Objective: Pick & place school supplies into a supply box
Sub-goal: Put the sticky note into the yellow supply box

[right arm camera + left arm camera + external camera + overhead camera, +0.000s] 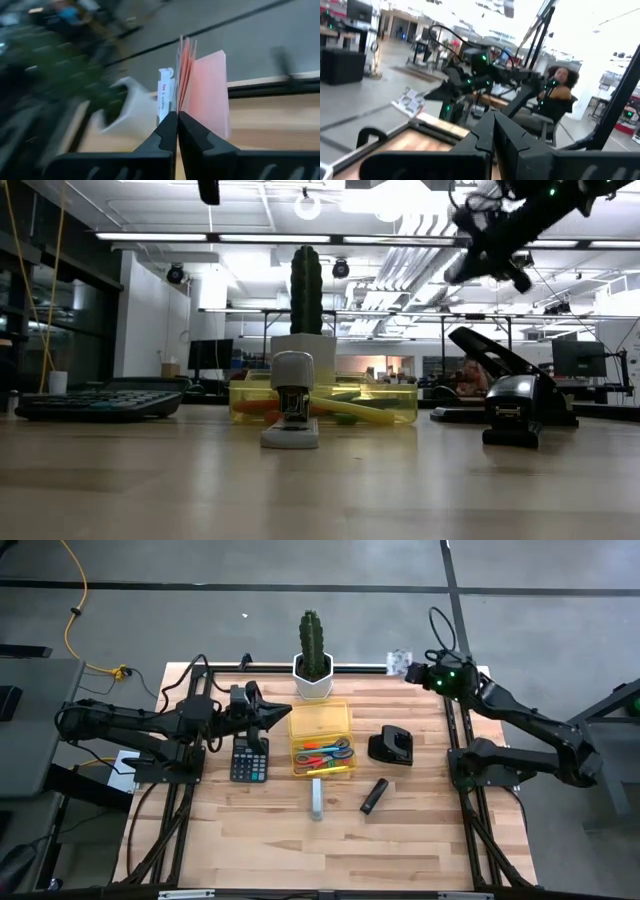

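1. High view: The supply box [320, 723] lay at table centre, holding red-handled scissors [309, 757], blue-handled scissors [342, 753] and pens. The left gripper [270, 716] hovered just beside the box's left wall, above the black calculator [249, 759]; whether its fingers were spread could not be told here. The right gripper [412, 670] was at the table's far edge, well apart from the box, with a small pad of sticky notes [399, 661] at its fingertips.
2. Low view: The box [322, 402] stood in front of the cactus pot [303, 348], behind a grey stapler [292, 412]. A black hole punch [516, 404] stood to the right. The right gripper [470, 228] hung high above the table.
3. Left wrist view: The left fingers [512, 137] were pressed together, holding nothing. Beyond them was the right arm [475, 77] and a seated person [555, 97].
4. Right wrist view: The right fingers [192, 135] were closed, pinching the pink sticky-note pad [202, 90], which stood upright from the fingertips. The white pot [125, 112] was beyond.
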